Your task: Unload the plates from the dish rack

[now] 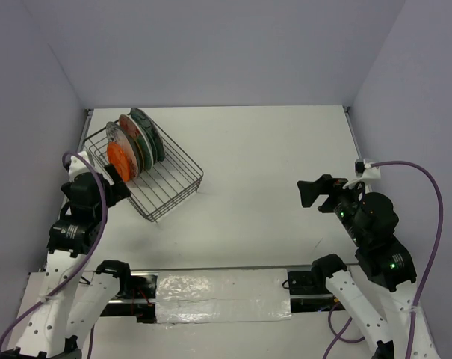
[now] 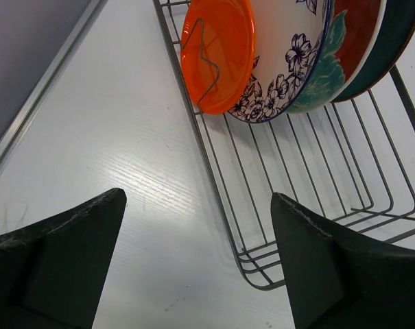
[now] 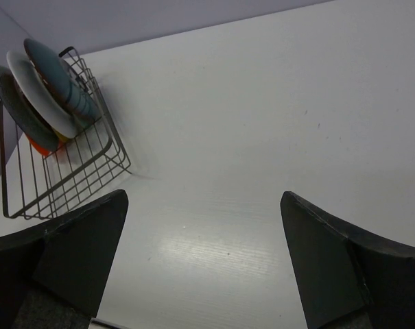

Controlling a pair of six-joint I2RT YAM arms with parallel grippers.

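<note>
Down at the near edge of the counter (image 1: 270,149), both arms were planted either side of a strip of silvery tape (image 1: 218,295). On the right, the right end effector (image 1: 309,191) (image 3: 204,205) hung released, fingers spread wide above bare counter on the right side, well apart from everything else. Over on the left, the left end effector (image 1: 118,183) (image 2: 197,226) was released too. Its dark fingers (image 2: 63,253) gaped open just beside the near-left rim of the dish rack (image 1: 173,179) (image 2: 221,205) (image 3: 63,185), and they gripped nothing.

The rack sat skewed near the far-left corner of the counter. All the plates stood on edge, bunched at its far-left end. Nearest the left end effector was the small orange plate (image 1: 118,158) (image 2: 224,48). Behind it came the blue-floral white plate (image 2: 289,62), then the red plate with the teal flower (image 2: 351,34), and furthest back the dark teal plate (image 1: 149,133) (image 2: 399,34). The rest of the rack stood bare.
</note>
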